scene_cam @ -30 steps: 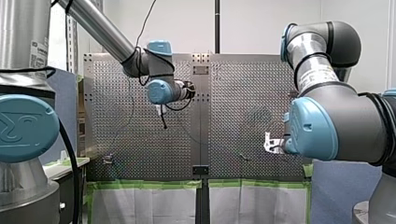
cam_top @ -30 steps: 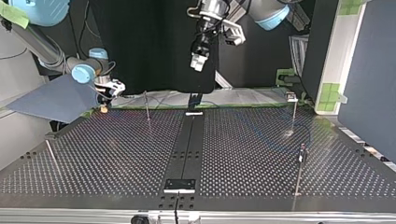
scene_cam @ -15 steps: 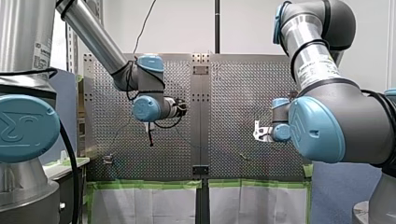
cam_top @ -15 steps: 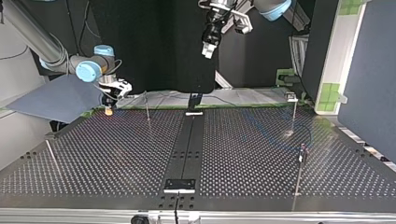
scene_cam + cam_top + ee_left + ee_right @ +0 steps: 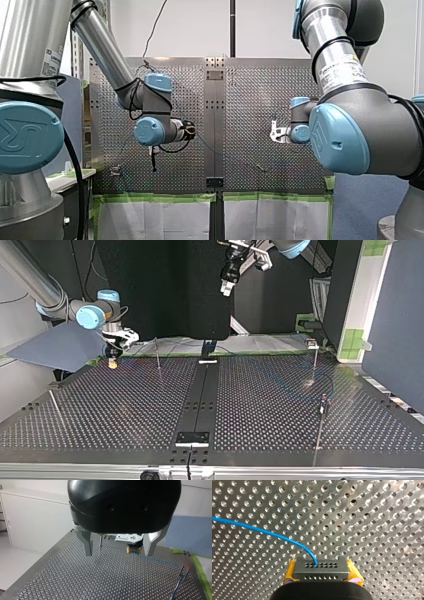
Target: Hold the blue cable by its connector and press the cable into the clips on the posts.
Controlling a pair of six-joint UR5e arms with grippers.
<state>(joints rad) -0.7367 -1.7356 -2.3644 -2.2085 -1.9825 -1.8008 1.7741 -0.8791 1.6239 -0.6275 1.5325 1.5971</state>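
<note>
The right jaws are clamped on the connector (image 5: 320,570), yellow pads at both its ends, low over the counter (image 5: 374,517). The blue cable (image 5: 262,531) leaves the connector ahead of the jaws and curves off toward 10 o'clock. In the top view the nearest post (image 5: 157,354) stands near, at 3 o'clock of the right jaws, so it is probably the next target. The left jaws gape wide, empty, high up and well apart.

Bright and even in the front view. Dim behind the perforated table (image 5: 125,405) in the top view, soft glare across its surface. Glints off hole rims in the right wrist view, possibly from overhead lamps.
</note>
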